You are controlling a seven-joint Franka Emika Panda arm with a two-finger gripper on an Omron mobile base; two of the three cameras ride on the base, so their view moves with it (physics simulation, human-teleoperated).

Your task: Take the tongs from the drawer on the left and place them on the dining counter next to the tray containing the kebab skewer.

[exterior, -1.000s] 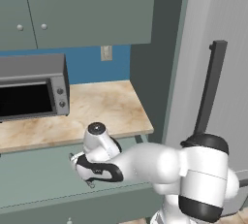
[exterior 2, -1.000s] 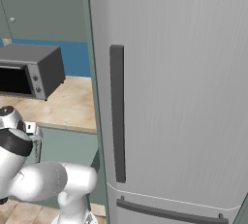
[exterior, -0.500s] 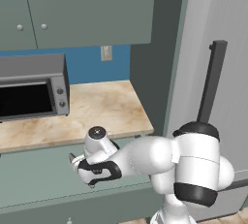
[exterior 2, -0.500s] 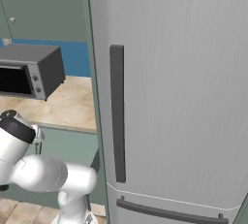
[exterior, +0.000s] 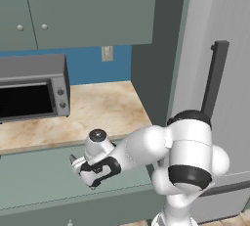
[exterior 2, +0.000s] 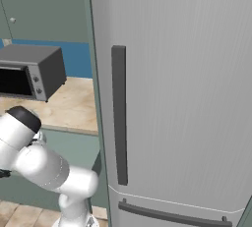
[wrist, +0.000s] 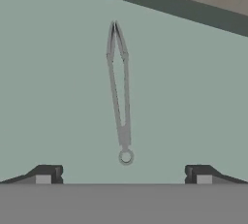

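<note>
Tongs (wrist: 119, 89) lying flat on the grey-green floor of the open drawer (wrist: 53, 87), arms nearly closed, ring end toward the camera, tips pointing away toward the drawer's far wall. Centred between the two finger tips (wrist: 46, 174) of the gripper (wrist: 123, 175), spread wide and empty, hovering above and not touching. Gripper (exterior: 84, 168) low in front of the desk (exterior: 105, 110) carrying the toaster oven (exterior: 30, 87), beside the refrigerator (exterior 2: 172, 93). Step in hand, judged: approach for the pick. Next move calls for a straight descent, fingers straddling both arms near mid-length, then closing before lifting clear of the drawer.
</note>
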